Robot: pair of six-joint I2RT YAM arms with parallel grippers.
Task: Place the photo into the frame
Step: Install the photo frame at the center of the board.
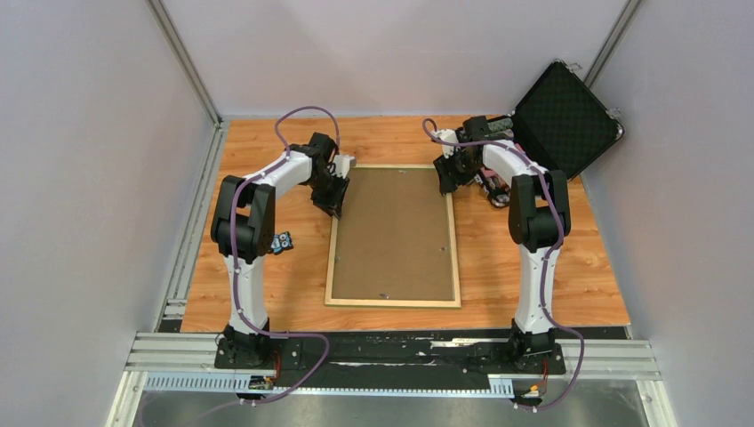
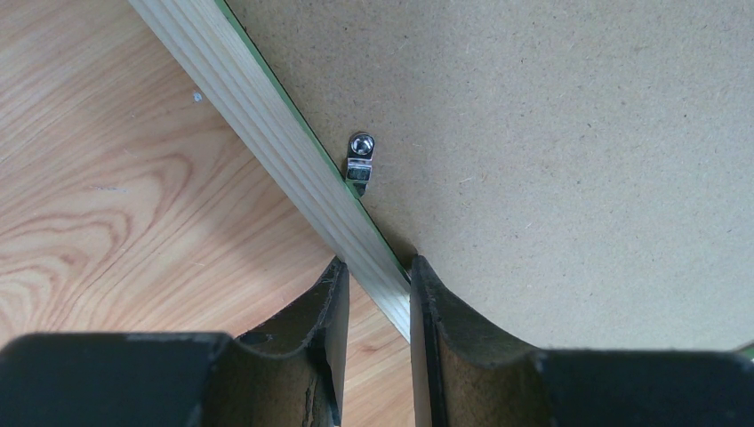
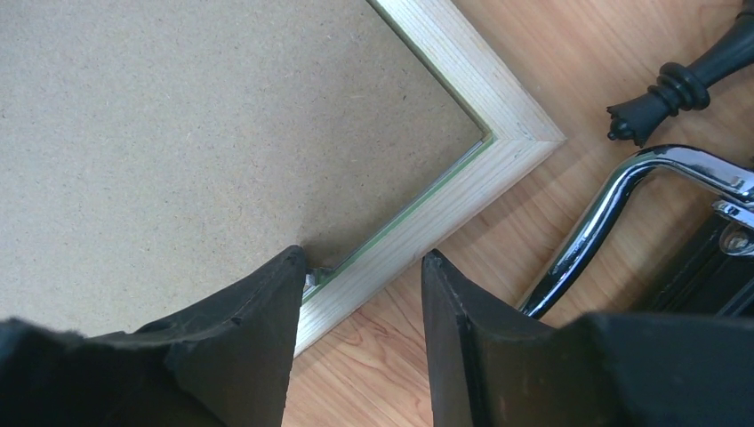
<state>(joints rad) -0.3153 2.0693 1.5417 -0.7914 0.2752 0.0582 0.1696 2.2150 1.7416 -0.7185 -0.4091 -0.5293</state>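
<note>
Looking down on the frame [image 1: 392, 302] lying back-up in the middle of the bench [image 1: 569, 267], pale wood rails facing up. Seeing the plain brown backing board [image 1: 393, 236] sitting inside the rails and covering the whole opening. Not finding the photo anywhere in view; guessing at it lying beneath the board, but not being able to tell. Pinching the frame's left rail with the left tool [image 2: 378, 267], one finger on each side, just beside a small metal clip [image 2: 359, 160] on the board. Straddling the right rail near the far corner with the right tool [image 3: 364, 258], fingers spread and gripping nothing. Judging the loading as mostly done, with fastening the clips and turning the frame over probably remaining.
</note>
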